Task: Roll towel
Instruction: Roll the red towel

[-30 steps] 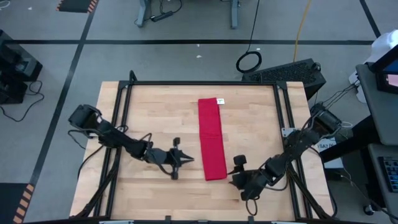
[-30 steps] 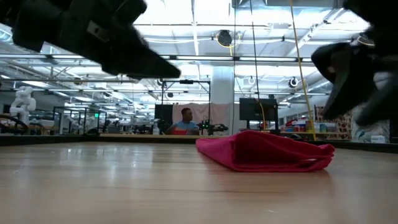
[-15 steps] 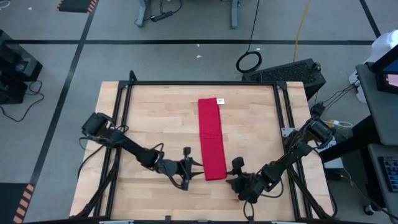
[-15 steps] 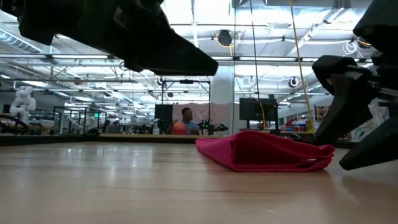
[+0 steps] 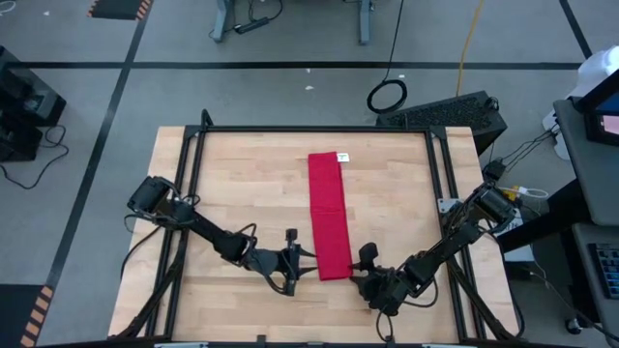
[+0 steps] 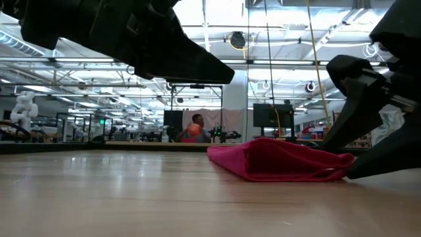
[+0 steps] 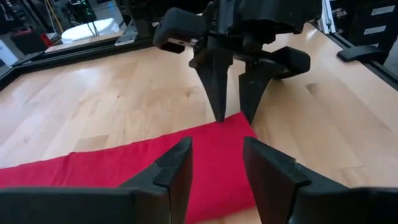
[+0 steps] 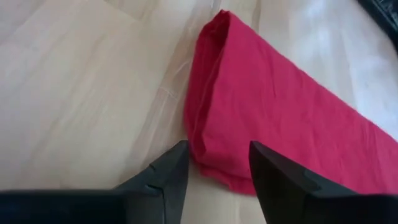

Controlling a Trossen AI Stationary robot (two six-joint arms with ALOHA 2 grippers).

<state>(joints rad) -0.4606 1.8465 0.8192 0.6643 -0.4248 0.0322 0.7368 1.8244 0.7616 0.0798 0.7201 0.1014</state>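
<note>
Left gripper [image 5: 302, 259] jaws spread, right gripper [image 5: 360, 268] jaws spread, flanking one towel [image 5: 328, 215] end near table [image 5: 232, 184] front edge, holding nothing.

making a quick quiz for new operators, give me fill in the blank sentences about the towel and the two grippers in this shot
1. The long folded bright red cloth towel lies flat on the light ____ table.
2. The small white tag sits at the towel's ____ end, away from both grippers.
3. The left gripper and the right gripper flank the towel's ____ end, one on each side.
4. Both grippers' fingers are ____, with nothing held between them.

Missing words: wooden; far; near; open
</note>
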